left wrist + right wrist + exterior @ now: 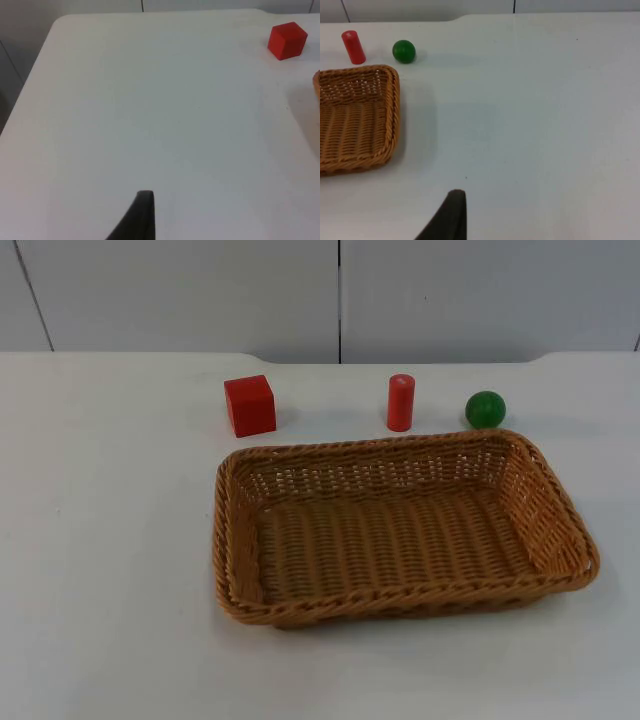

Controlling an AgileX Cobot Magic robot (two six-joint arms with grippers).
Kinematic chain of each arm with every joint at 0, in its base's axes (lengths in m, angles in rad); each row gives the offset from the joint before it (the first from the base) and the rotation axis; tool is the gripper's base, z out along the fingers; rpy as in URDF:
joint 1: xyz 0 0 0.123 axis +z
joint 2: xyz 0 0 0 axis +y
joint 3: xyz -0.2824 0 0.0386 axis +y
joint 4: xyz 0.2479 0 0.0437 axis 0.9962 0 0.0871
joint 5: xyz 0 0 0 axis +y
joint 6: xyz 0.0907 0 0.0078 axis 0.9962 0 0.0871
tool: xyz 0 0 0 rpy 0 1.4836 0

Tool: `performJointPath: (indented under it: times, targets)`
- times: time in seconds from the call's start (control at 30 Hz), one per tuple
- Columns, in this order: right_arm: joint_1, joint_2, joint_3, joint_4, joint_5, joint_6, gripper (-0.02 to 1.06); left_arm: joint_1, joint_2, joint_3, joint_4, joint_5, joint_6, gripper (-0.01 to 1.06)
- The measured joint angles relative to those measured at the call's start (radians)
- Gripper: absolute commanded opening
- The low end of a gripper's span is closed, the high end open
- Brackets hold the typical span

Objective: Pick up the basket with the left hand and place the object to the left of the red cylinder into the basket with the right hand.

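Judging by its look, the light, stiff brown wicker basket suits a rim grasp, while the small red cube needs a flat-sided pinch; both grippers are open and empty.

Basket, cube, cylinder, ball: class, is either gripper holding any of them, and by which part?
Nothing is held. The basket, red cube, red cylinder and green ball all rest on the table, away from both grippers.

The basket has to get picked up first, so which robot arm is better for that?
Probably the left. Its claw hangs over bare table beside the red cube, on the basket's left side, and the task gives it the basket. The right claw waits off the basket's right end and is needed for the cube.
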Motion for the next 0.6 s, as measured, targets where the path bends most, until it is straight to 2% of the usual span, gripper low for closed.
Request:
performJointPath:
  times: [0.23,0.4,0.6]
  targets:
    - [0.000,0.044,-0.029,0.000,-0.005,0.000,1.05,0.000,0.042,-0.016,-0.017,-0.002,0.000,1.05]
    - [0.000,0.176,-0.097,0.000,-0.046,0.000,1.05,0.000,0.165,-0.054,-0.043,-0.021,0.000,1.05]
    - [0.000,0.362,-0.181,0.000,-0.106,0.000,1.05,0.000,0.329,-0.106,-0.084,-0.098,0.000,1.05]
